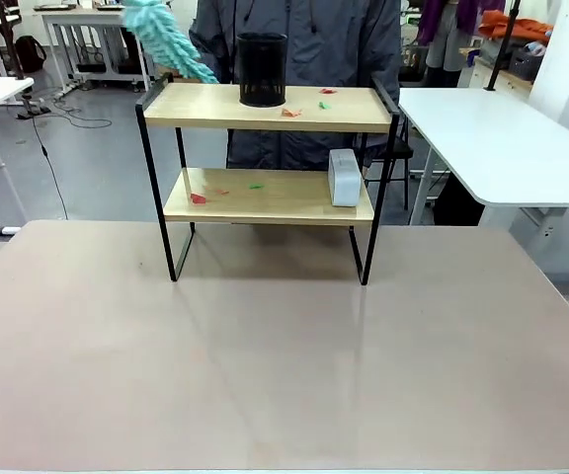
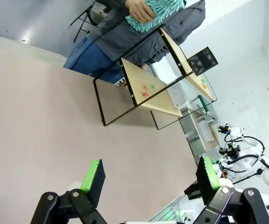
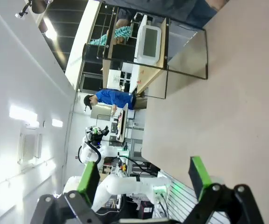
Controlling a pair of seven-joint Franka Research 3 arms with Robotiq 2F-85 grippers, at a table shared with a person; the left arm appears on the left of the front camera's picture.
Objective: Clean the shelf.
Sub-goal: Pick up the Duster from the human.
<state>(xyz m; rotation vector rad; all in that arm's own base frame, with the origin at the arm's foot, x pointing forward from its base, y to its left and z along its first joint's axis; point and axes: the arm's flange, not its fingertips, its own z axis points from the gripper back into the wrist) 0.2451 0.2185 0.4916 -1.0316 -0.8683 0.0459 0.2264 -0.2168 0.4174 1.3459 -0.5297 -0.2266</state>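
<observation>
- At the far edge of the bench (image 1: 265, 355), 12 o'clock in the front view, stands the shelf (image 1: 275, 197). All four legs are on the bench top and its open side faces the robot, so both boards are reachable.
- Top board: a black mesh cup (image 1: 262, 69) sits near the middle, with small red and green scraps (image 1: 290, 113) just off its 3 o'clock side.
- Lower board: a grey box (image 1: 344, 178) stands upright at the 3 o'clock end, with more scraps toward 9 o'clock.
- A person (image 1: 304, 39) stands right behind the shelf with a teal duster (image 1: 166, 39) angled down, its tip at the top board's 9 o'clock end. It looks set to sweep along that board.
- The cup sits in that sweep path and probably has to be lifted or dodged.
- Left wrist view: the person's fingers (image 2: 139, 9) wrap the duster.
- Left hand (image 2: 150, 173): jaws fully apart, nothing between the pads, over bare bench and well apart from the shelf, which sits at about 1 o'clock in its view.
- Right hand (image 3: 144, 173): also wide open and empty, with the shelf far off at 12 o'clock.
- Judgement: cleaning has barely begun, since scraps lie on both boards. The hands are likely parked open, ready to clear the cup or box.
</observation>
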